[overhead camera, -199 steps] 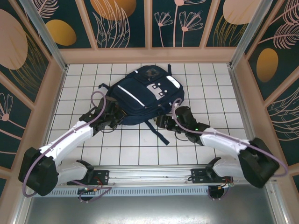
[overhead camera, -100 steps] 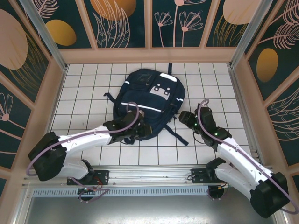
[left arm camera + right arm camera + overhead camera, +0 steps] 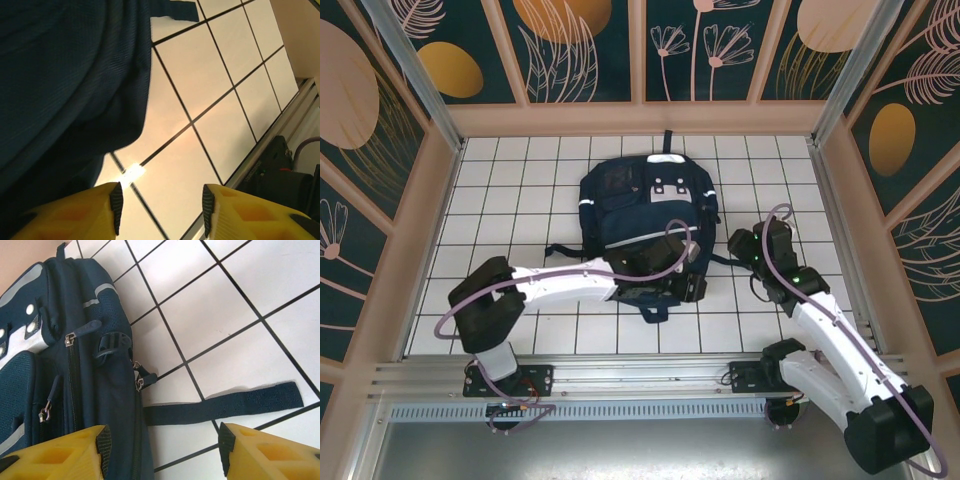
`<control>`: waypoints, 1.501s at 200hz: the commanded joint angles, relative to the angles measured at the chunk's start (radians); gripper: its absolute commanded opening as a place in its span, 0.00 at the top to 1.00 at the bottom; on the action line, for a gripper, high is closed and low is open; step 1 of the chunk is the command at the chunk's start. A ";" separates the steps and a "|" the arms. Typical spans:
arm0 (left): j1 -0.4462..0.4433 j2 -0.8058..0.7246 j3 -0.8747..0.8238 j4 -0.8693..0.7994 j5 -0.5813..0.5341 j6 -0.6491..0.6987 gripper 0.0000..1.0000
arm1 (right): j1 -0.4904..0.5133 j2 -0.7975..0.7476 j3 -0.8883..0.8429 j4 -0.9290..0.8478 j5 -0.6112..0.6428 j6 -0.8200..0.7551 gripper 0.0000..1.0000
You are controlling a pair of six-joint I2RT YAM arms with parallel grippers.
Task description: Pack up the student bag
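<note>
The student bag [image 3: 645, 215] lies flat in the middle of the table [image 3: 500, 200], a little toward the far wall, with its top end to the near side. The left arm [image 3: 570, 283] reaches from the near left across to the right, so the left gripper [image 3: 692, 288] is at the near right corner of the bag, over the tiles. The right gripper [image 3: 740, 245] is just right of the bag, apart from it, and 1 loose strap [image 3: 225, 402] lies on the tiles, running out to the right from the bag's right side.
</note>
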 commanded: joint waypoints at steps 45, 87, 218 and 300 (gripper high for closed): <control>0.017 -0.210 -0.113 0.083 0.150 0.171 0.01 | -0.016 -0.001 0.072 0.076 -0.148 -0.117 0.01; 0.229 -0.510 -0.171 0.057 -0.229 0.263 0.01 | -0.019 -0.005 0.141 0.215 0.172 -0.267 0.01; 1.004 -0.450 -0.875 1.002 -0.518 0.619 0.01 | -0.377 0.074 -0.515 1.227 0.004 -0.593 0.01; 1.017 -0.144 -1.026 1.737 -0.484 0.720 0.01 | -0.410 0.420 -0.517 1.601 -0.154 -0.581 0.01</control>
